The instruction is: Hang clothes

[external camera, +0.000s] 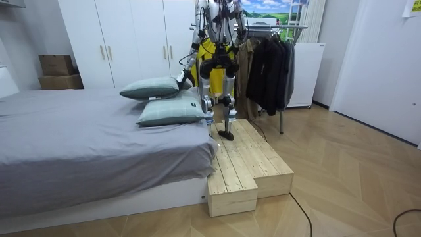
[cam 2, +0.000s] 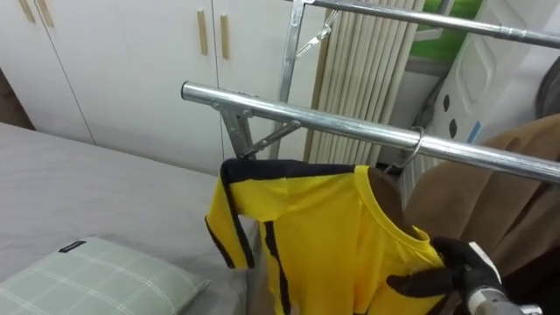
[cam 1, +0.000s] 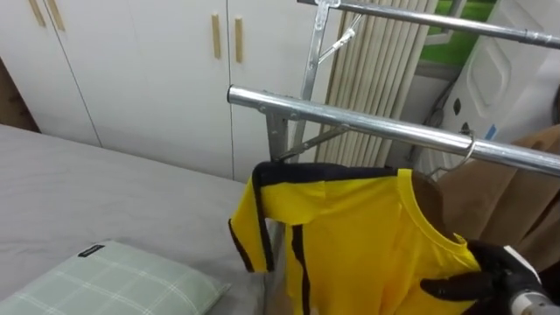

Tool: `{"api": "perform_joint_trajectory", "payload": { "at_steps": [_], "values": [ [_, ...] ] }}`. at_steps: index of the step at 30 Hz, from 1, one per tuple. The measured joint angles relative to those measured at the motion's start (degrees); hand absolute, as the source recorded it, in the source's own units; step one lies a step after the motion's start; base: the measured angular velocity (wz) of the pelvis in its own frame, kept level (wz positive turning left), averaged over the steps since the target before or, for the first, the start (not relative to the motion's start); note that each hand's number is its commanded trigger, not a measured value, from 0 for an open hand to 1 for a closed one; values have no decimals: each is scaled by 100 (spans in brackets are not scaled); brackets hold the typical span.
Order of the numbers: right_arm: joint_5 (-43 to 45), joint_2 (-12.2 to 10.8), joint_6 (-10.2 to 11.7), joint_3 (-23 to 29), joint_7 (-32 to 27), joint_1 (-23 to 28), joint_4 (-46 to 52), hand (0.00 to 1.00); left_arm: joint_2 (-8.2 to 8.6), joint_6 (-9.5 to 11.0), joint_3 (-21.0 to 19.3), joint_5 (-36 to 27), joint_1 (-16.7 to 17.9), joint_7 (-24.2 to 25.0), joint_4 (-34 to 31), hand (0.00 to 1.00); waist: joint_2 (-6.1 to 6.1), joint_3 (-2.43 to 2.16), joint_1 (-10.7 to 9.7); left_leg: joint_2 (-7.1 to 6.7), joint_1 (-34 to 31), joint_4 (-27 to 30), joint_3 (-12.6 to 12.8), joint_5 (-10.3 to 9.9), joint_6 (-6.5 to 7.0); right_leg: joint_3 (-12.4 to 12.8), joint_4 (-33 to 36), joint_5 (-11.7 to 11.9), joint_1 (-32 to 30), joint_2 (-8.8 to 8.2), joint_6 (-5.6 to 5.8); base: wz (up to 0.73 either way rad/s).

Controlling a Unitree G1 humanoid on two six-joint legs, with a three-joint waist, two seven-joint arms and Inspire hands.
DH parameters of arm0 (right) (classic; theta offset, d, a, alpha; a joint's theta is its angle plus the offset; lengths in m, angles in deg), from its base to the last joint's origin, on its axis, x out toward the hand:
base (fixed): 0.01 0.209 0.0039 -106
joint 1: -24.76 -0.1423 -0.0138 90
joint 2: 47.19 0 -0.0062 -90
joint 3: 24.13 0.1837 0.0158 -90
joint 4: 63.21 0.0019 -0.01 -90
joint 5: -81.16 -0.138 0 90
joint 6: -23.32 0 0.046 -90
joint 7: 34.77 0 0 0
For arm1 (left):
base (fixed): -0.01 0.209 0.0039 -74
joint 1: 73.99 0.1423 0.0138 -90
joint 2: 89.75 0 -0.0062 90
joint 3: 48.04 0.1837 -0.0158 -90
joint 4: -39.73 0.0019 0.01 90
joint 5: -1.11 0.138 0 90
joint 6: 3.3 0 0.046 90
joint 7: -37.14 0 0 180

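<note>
**Yellow shirt on the rail, right hand at its shoulder**

The shirt [cam 1: 350, 236], yellow with black trim at shoulder and sleeve, hangs from the rail [cam 1: 350, 118]. The hook [cam 1: 470, 145] of its hanger sits over the bar. The shirt faces the camera, its neck opening up by the hook and one sleeve drooping on the bed side.

The right hand [cam 1: 492, 267] comes in from the lower right and lies against the shirt's shoulder, just below the neck. Whether it grips the cloth or only rests on it cannot be told from either eye view.

In the room view, what looks like the left hand [external camera: 181, 78] hangs low at the robot's side, near the pillows. It is too small there to read.

A brown garment [cam 1: 525, 188] hangs on the same rail, just beside the shirt on the right. An upper rail [cam 1: 455, 24] runs above and behind.

Below and to the left is the bed [cam 1: 96, 188] under a grey sheet, with a checked pillow [cam 1: 114, 282] on it. White wardrobe [cam 1: 149, 70] doors stand behind the bed.

The room view shows the robot upright on a wooden platform [external camera: 253, 168] by the bed's side, facing the rack. Dark clothes [external camera: 270, 66] hang further along the rack towards the room view's right.
</note>
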Motion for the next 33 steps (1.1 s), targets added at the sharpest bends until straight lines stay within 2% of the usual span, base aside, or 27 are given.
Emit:
{"api": "perform_joint_trajectory", "payload": {
  "at_steps": [10,22,33],
  "values": [
    [38,-1,-2,-1,-91,15,693,0,-2,-5,-2,11,3,104,0,0,28,-22,-1,6,2,2,12,0,0,-3,2,2,3,2,-4,0],
    [-111,-113,-7,-1,-77,53,599,0,-9,-15,127,5,11,121,56,0,15,-34,-27,7,17,2,11,0,-1,-15,14,4,10,1,-6,0],
    [-236,-114,-9,-1,-107,53,608,0,-9,-86,172,6,11,93,64,0,12,-53,-129,14,30,2,58,0,-1,-25,20,4,9,4,-7,-1]
  ]
}}
